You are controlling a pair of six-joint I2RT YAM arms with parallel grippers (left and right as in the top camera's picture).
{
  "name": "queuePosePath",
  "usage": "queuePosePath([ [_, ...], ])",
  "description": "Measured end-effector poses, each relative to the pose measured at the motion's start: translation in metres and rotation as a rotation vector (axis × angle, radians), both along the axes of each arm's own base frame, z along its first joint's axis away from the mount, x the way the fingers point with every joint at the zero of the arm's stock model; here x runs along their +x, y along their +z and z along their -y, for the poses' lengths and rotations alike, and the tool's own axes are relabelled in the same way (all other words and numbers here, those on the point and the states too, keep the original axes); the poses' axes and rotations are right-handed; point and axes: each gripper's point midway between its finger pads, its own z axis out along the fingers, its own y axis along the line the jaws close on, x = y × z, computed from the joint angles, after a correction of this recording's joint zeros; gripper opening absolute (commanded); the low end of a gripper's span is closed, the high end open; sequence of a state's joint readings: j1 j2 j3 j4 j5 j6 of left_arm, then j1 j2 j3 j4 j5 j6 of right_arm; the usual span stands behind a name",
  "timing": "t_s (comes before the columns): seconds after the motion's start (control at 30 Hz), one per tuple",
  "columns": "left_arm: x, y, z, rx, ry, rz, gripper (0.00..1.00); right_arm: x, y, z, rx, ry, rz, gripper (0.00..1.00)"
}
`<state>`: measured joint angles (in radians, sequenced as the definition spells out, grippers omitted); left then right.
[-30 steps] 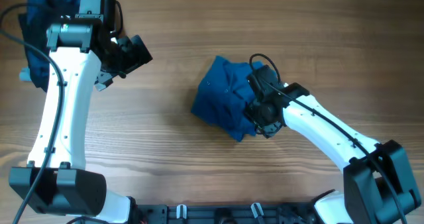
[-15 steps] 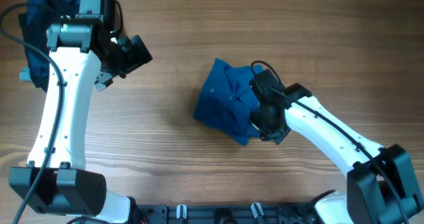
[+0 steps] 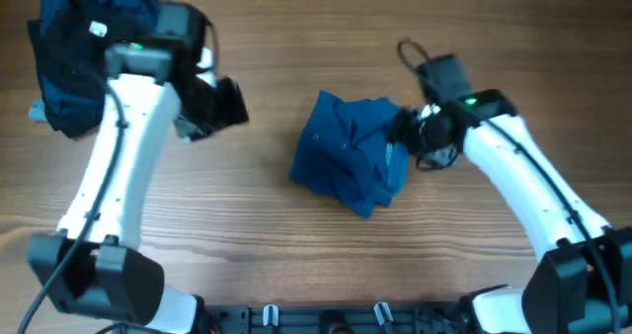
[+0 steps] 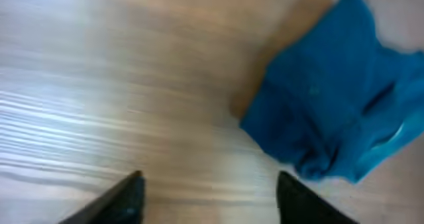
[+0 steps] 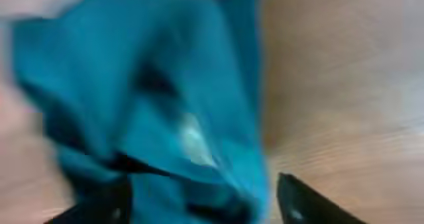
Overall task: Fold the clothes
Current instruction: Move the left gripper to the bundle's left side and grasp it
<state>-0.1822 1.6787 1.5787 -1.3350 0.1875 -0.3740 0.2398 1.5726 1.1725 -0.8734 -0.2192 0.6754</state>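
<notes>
At the middle of the table (image 3: 267, 237) lies the blue polo shirt (image 3: 346, 161), bunched into a rumpled, partly folded bundle rather than a flat packet. Its long axis runs from the far side of the table toward the near side, leaning a little, so its long edges face the two arms.

Above the shirt's right edge moves the right gripper (image 3: 403, 138), well clear of the cloth. The right wrist view is blurred, yet its fingers (image 5: 301, 199) show wide apart, with the blue shirt lying on the table below the gap and bare wood beside one of them. I judge that it clamps nothing.

Further out, the left gripper (image 3: 229, 105) hovers over bare wood, well apart from the shirt, which lies to its right and slightly nearer the robot. Its fingers are apart with only wood grain between them, and the shirt fills the upper right corner of its wrist view.

The right arm is clearly the nearer one, already above the edge. The left must cross open table to reach the opposite long edge. Any tidy fold probably needs both edges taken, so that gap on the left is what the next move turns on.

A pile of other garments (image 3: 59, 77) sits at the far left corner, a black one with a white label (image 3: 97, 30) on top, apart from the work.
</notes>
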Motion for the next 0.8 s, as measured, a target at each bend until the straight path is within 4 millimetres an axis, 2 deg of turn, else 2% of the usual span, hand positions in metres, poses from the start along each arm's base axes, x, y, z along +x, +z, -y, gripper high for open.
queuePosePath([
  [0.03,-0.002,-0.013,0.016,-0.030,-0.047,-0.001,0.04,0.011,0.010,-0.008,0.089,0.046,0.051,0.34],
  [0.13,-0.022,-0.047,0.064,-0.125,-0.162,-0.039,0.04,0.017,0.022,-0.023,0.198,0.123,0.097,0.25],
  [0.23,-0.043,-0.064,0.099,-0.194,-0.238,-0.067,0.04,0.022,0.028,-0.031,0.238,0.160,0.136,0.22],
  [0.33,-0.051,-0.071,0.129,-0.257,-0.309,-0.044,0.04,0.027,0.032,-0.034,0.251,0.170,0.165,0.24],
  [0.4,-0.064,-0.077,0.144,-0.272,-0.353,-0.075,0.04,0.027,0.033,-0.034,0.254,0.172,0.169,0.24],
  [0.47,-0.065,-0.090,0.146,-0.266,-0.352,-0.114,0.04,0.029,0.033,-0.034,0.254,0.172,0.175,0.24],
  [0.5,-0.066,-0.107,0.146,-0.250,-0.344,-0.158,0.04,0.029,0.033,-0.034,0.254,0.172,0.175,0.24],
  [0.67,-0.063,-0.135,0.142,-0.202,-0.333,-0.196,0.04,0.029,0.034,-0.035,0.255,0.173,0.178,0.24],
  [0.8,-0.056,-0.149,0.143,-0.193,-0.328,-0.190,0.04,0.029,0.034,-0.035,0.254,0.173,0.178,0.24],
])
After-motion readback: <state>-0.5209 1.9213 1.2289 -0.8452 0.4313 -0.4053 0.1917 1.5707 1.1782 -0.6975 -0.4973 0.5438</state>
